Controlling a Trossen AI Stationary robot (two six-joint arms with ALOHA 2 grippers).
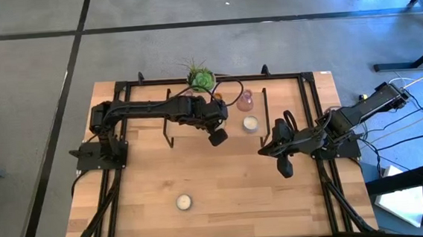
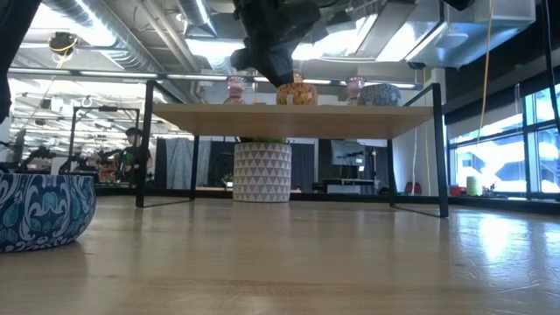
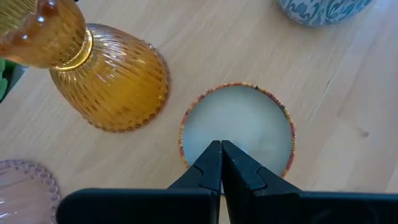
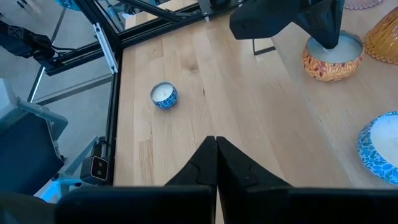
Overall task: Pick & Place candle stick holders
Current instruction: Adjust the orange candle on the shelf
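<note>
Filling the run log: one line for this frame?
left gripper: shut, over orange-rimmed candle holder | right gripper: shut, idle | blue candle holder: on table

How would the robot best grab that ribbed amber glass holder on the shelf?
Probably by the narrow neck of the amber glass holder, coming in level from the open table side. It stands upright, and its ribbed base flares wide, too broad for a small tool, while the neck pinches in above it.
</note>
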